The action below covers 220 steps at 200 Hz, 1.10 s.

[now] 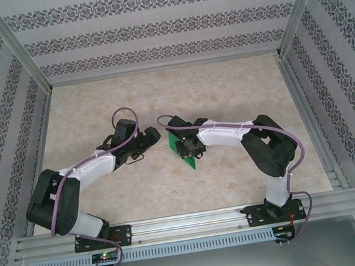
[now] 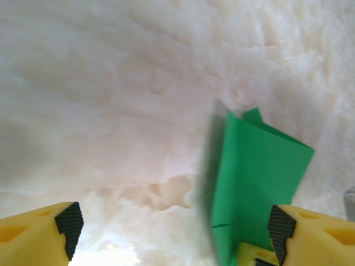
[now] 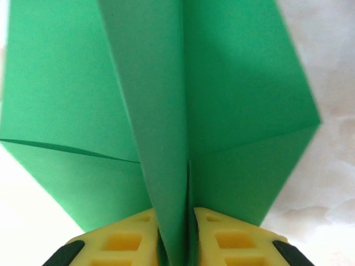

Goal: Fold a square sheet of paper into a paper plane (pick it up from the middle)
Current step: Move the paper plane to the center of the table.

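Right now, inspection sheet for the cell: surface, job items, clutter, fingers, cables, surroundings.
Surface: table, beige marbled, no marks seen.
Job's things: paper, green, folded and creased, centre ridge pinched.
Clutter: nothing seen.
Grippers: right fingers shut on paper; left fingers open, one beside the paper, not gripping it.
Cables: purple cables run along both arms, looping above the wrists; no snag seen.
Surroundings: patterned walls on three sides, metal rail at the arm bases.
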### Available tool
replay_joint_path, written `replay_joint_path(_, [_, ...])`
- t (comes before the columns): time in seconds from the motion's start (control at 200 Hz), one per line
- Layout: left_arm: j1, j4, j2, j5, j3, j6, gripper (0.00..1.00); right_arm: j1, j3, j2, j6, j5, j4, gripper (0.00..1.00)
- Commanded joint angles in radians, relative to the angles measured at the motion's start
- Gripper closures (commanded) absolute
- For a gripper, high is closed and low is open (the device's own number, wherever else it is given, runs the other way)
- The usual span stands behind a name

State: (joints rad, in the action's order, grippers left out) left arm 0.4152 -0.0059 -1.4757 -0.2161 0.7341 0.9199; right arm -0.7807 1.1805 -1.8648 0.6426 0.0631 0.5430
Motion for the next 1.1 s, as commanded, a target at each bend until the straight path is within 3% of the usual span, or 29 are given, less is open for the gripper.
replay_joint_path(0.0, [-0.017,-0.115,0.038,0.092,-0.008,-0.023,0.05,0.009,0.024,-0.016,0.013,0.002,0.025,0.79])
replay_joint_path(0.13, [-0.031,-0.128,0.056,0.102,-0.019,-0.029,0.00,0.011,0.025,-0.029,0.014,0.004,0.028,0.80])
replay_joint_path(0.629, [-0.060,-0.141,0.073,0.089,-0.035,-0.052,0.00,0.060,-0.034,-0.006,0.039,-0.062,-0.071,0.88])
replay_joint_path(0.799, [-0.067,-0.153,0.070,0.085,-0.024,-0.063,0.00,0.111,0.045,0.016,-0.002,-0.079,-0.085,0.93])
replay_joint_path(1.094, [-0.070,-0.168,0.066,0.073,-0.007,-0.099,0.00,0.203,0.221,-0.133,-0.083,-0.060,-0.080,0.94])
